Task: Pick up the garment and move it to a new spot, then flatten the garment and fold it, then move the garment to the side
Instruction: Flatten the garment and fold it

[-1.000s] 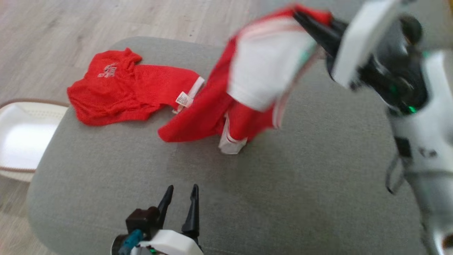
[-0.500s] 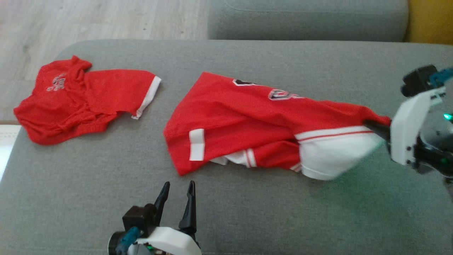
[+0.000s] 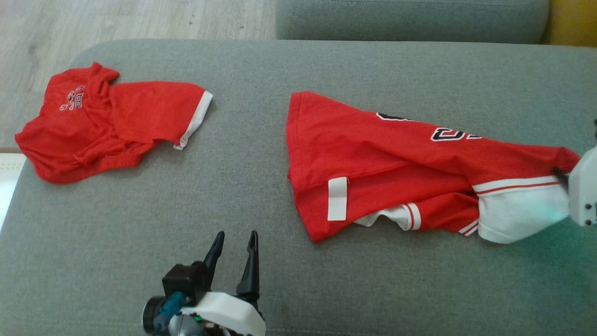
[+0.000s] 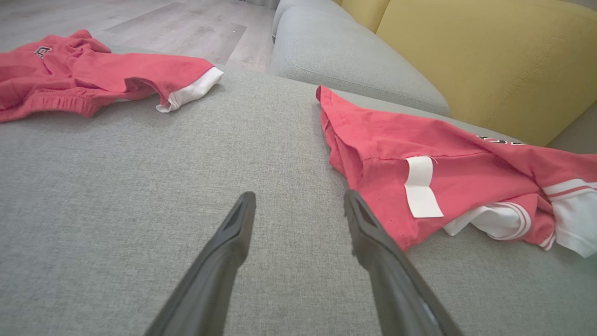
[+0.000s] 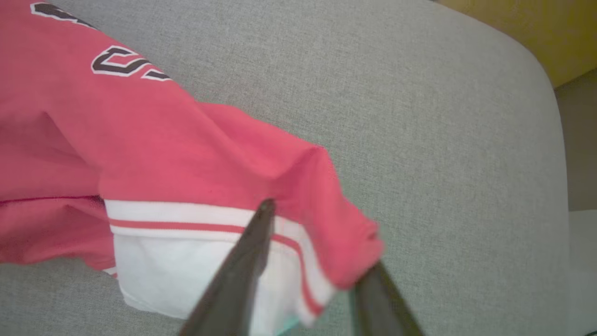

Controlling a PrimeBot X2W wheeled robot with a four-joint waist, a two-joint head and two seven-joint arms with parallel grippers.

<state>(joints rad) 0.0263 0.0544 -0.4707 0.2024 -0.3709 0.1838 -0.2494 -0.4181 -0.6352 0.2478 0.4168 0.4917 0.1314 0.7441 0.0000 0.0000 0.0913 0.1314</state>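
Note:
The garment (image 3: 382, 158) is a red jersey with white trim and black lettering. It lies stretched out on the right half of the grey sofa cushion (image 3: 242, 196). In the left wrist view the garment (image 4: 419, 154) is to the right of my fingers. My right gripper (image 3: 561, 175) is at the garment's right end. In the right wrist view the gripper (image 5: 319, 235) has its fingers apart, and the garment's (image 5: 163, 130) red-and-white end is loose between them. My left gripper (image 3: 233, 242) stands open and empty over bare cushion near the front edge, left of the garment.
A second red garment (image 3: 107, 121) lies crumpled at the cushion's far left. Another grey cushion (image 3: 410, 18) and a yellow backrest (image 4: 466, 56) sit behind. A white basket (image 3: 7, 182) is off the left edge, on the wooden floor (image 3: 140, 18).
The garment, held up in the air a second ago, has come down and been drawn out to the right on the cushion. My right gripper's fingers have parted. The left gripper has moved a little.

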